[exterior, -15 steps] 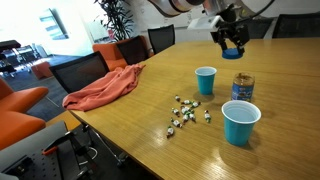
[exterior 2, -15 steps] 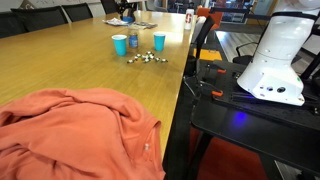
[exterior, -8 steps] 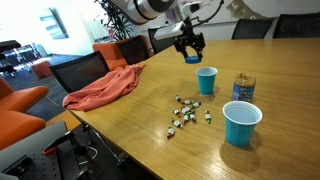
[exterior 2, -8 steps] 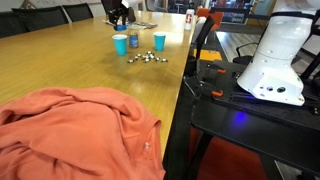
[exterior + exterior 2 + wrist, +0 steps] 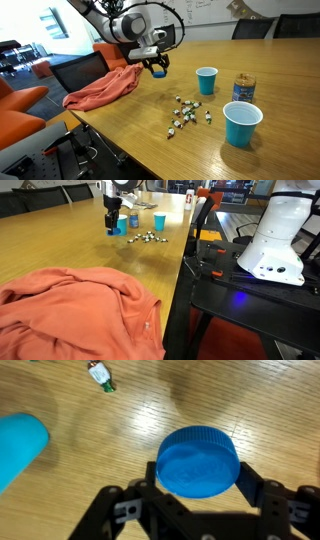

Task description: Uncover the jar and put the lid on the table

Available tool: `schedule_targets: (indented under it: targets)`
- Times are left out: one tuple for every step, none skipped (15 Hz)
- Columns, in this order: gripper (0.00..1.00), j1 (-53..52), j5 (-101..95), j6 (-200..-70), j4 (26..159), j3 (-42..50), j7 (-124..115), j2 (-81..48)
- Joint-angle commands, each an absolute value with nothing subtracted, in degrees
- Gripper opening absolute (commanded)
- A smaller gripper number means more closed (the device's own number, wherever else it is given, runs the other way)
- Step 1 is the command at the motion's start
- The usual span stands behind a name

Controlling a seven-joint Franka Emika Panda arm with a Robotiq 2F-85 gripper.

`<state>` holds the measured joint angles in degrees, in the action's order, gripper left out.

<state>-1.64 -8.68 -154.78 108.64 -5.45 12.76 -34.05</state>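
Fingers: the gripper (image 5: 197, 478) is closed partway on the lid (image 5: 198, 460), with one finger (image 5: 143, 488) on each of two opposite sides of its ribbed rim. It holds nothing else.

Lid: a round blue cap held flat, its broad face looking up at the wrist camera. In an exterior view it shows as a blue spot under the gripper (image 5: 157, 69).

Jar: it stands uncovered on the desk (image 5: 140, 135), with brown contents showing at the open top of the jar (image 5: 243, 88). It is well apart from the gripper, beyond the nearer blue cup (image 5: 206, 80).

Key relation: the desk lies straight below the lid, and the lid's flat face is roughly parallel to the wood. The coming move looks like a release of the lid.

Gap to desk: it hangs well above the wood, so it does not touch.

Landing spot: there is bare wood under the lid. The little scattered pieces (image 5: 186, 113) and the orange cloth (image 5: 100, 90) lie off to either side.

Stage: the uncovering looks done, and the lid is not yet set down.

Risk: if released from too high, the lid could roll on its edge.
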Motion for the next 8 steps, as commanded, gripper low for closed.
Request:
schedule_targets:
  targets:
    - [0.54,-0.1,-8.7,-162.7,112.7,-8.1,18.4,-34.3]
    - [0.54,-0.1,-9.3,-164.3,113.1,-8.1,19.2,-35.0]
    - [0.54,-0.2,-9.8,-165.4,113.5,-8.0,19.9,-35.6]
    - [0.54,-0.3,-10.4,-166.6,113.9,-7.7,20.6,-36.2]
    - [0.54,-0.4,-11.1,-167.6,114.2,-7.3,21.2,-36.8]
    - [0.54,-0.5,-12.0,-168.4,114.5,-6.9,21.8,-37.3]
    - [0.95,-0.7,-12.9,-169.2,114.7,-6.5,22.0,-37.8]
    - [0.96,-0.6,-13.4,-169.6,114.8,-6.4,22.0,-38.1]
